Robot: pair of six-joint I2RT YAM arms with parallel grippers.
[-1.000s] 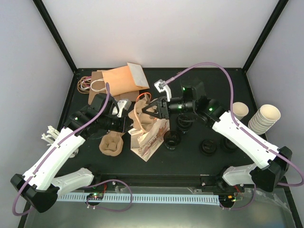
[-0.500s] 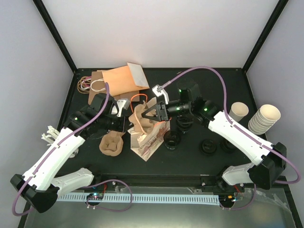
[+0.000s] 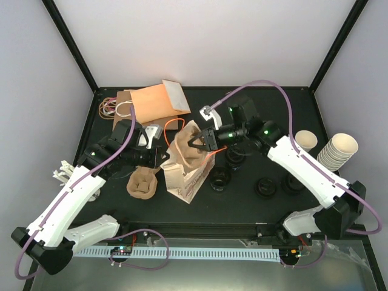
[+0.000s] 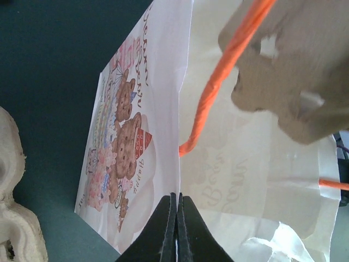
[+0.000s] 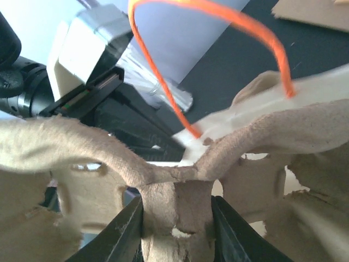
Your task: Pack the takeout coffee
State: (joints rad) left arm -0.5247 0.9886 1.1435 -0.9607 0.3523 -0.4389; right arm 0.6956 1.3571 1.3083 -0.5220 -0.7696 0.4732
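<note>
Left hand [image 4: 177, 229] pinched shut on printed paper bag [image 4: 136, 109] rim. Right hand [image 5: 177, 218] part-open, clamping pulp cup carrier [image 5: 174, 174] center post at bag mouth. Paper cup [image 3: 306, 140] upright on table [image 3: 254, 206], far right.

The dark surface [image 3: 254, 103] carries flat paper bags [image 3: 154, 100] at its back left, a pulp cup carrier [image 3: 142, 182], a printed bag [image 3: 185, 176], scattered black lids [image 3: 265, 187], and a paper cup [image 3: 306, 140] near a cup stack [image 3: 338, 151].

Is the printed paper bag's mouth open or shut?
Open. The left gripper pinches one wall of the paper bag, and its white interior shows beside it.
</note>
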